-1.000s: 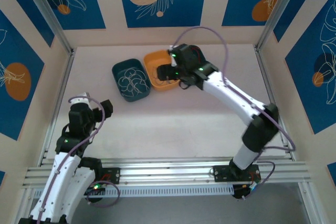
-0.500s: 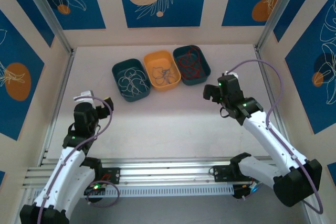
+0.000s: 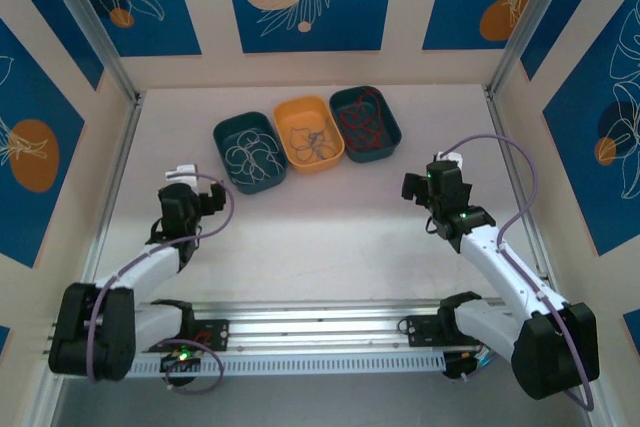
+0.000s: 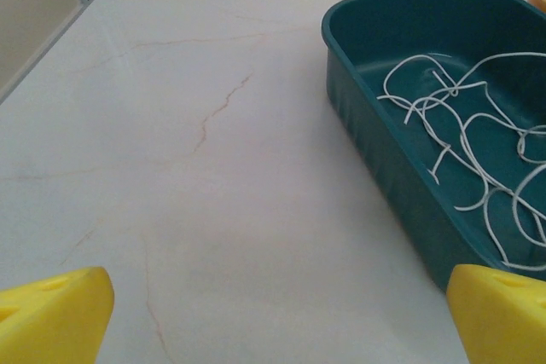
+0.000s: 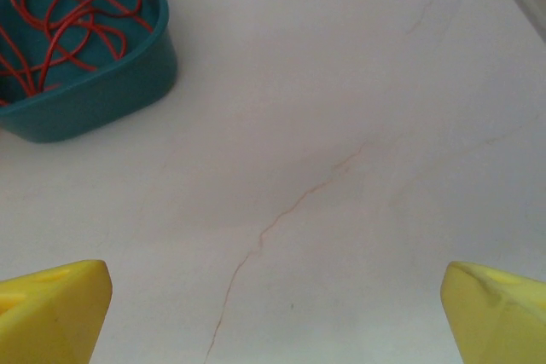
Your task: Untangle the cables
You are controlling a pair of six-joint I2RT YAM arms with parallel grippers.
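Left gripper (image 4: 273,321) is hovering wide apart, empty, beside the teal plastic tray (image 4: 384,159) of thin white wires (image 4: 465,125), right gripper (image 5: 273,313) likewise near thin red wires (image 5: 64,19).

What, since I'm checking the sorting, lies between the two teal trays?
The orange tray, holding grey wires, sits between the white-wire teal tray and the red-wire one, in the top view.

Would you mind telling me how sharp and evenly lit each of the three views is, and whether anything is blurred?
Top external view: soft, even light, sharp throughout, only faint shadows on the table. Left wrist view: the white cables are crisp, while the yellow fingertips at the bottom corners are blurred. Right wrist view: the red cables look slightly soft, no glare.
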